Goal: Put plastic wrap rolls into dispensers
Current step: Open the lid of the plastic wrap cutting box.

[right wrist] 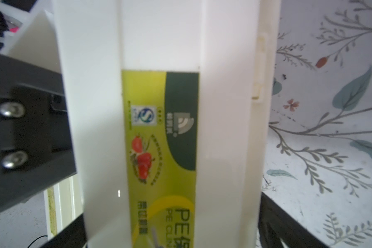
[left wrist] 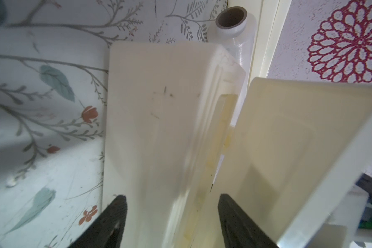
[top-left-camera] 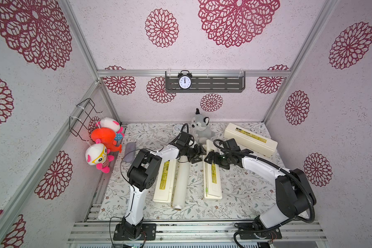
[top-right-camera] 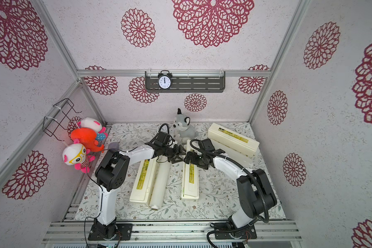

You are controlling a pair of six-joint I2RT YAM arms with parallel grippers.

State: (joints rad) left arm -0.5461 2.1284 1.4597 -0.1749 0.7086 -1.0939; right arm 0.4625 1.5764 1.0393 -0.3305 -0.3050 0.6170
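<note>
The left gripper stands with its jaws parted. In its wrist view the two dark fingers sit apart over a blurred cream box wall, and I cannot tell whether either pad touches it. In both top views this gripper hangs at the far end of the middle dispenser, almost nose to nose with the right gripper.

The right gripper's jaws are spread wide, one on each long side of the middle dispenser, close against its walls. From here I cannot say whether they are pressing it. Its yellow-green label faces up between them, lid not fully shut, and the box lies flat along the floral mat.

To the left, under the left arm, the left dispenser lies parallel to it, lid closed. The plastic wrap roll rests on the mat just beside it, touching or nearly touching its long edge, outside any box. The left wrist view also shows a cardboard-cored roll end beyond the blurred box.

The far dispenser sits angled at the back right of the mat, well apart from the others. A grey plush animal sits at the back centre, and a grey pouch lies near the left edge.
</note>
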